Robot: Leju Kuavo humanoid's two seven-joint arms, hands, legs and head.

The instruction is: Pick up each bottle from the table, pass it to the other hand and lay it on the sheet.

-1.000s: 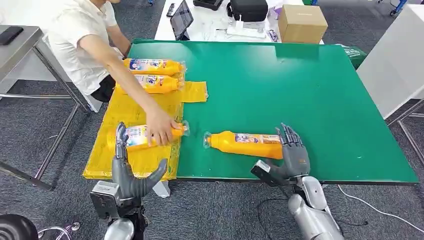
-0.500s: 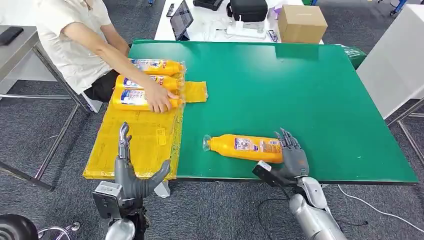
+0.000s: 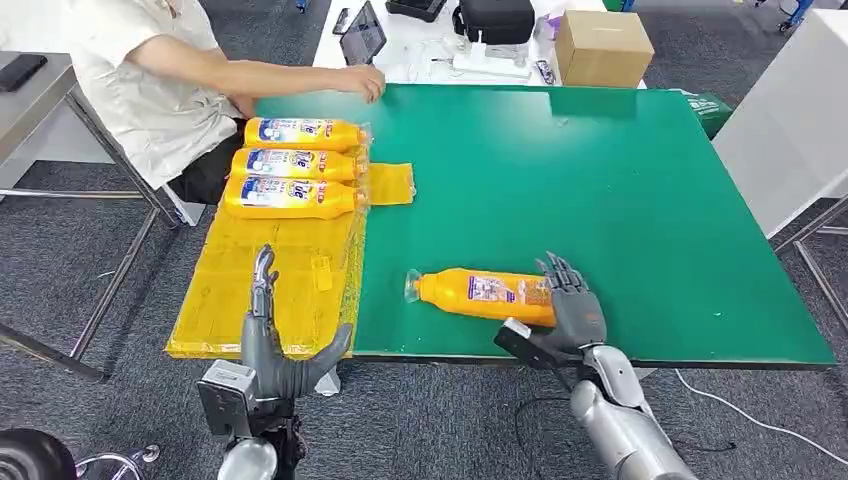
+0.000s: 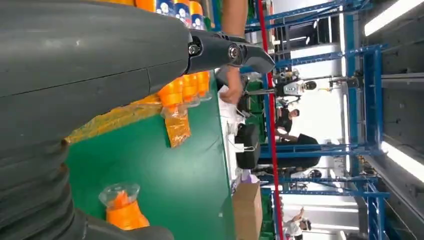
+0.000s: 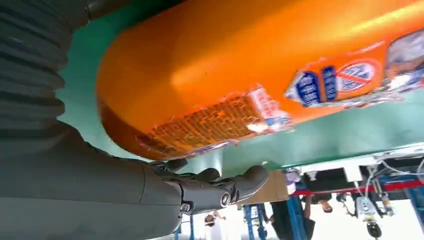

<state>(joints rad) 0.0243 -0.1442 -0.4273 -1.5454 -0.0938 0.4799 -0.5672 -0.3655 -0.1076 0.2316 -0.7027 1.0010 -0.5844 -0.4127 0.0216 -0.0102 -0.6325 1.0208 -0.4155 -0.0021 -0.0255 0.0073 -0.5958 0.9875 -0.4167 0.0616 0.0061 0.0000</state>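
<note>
One orange bottle (image 3: 480, 295) lies on its side on the green table (image 3: 620, 200), cap toward the yellow sheet (image 3: 290, 270). My right hand (image 3: 572, 308) is at the bottle's base with its fingers spread, and nothing is gripped. The right wrist view shows that base (image 5: 240, 75) close against my palm (image 5: 100, 190). My left hand (image 3: 272, 345) hovers open over the sheet's near edge, fingers pointing up. Three more orange bottles (image 3: 295, 163) lie side by side at the sheet's far end. The left wrist view catches the lone bottle's cap (image 4: 122, 205).
A person sits at the far left with a hand (image 3: 362, 82) resting on the table's far edge. Behind the table stands a white bench with a cardboard box (image 3: 603, 45), a black bag (image 3: 497, 18) and a tablet (image 3: 362, 38). A grey table (image 3: 40, 80) is at the left.
The person slid the third bottle up the sheet beside the other two, then drew the hand back to the far table edge. My right hand closed in slightly on the bottle's base.
</note>
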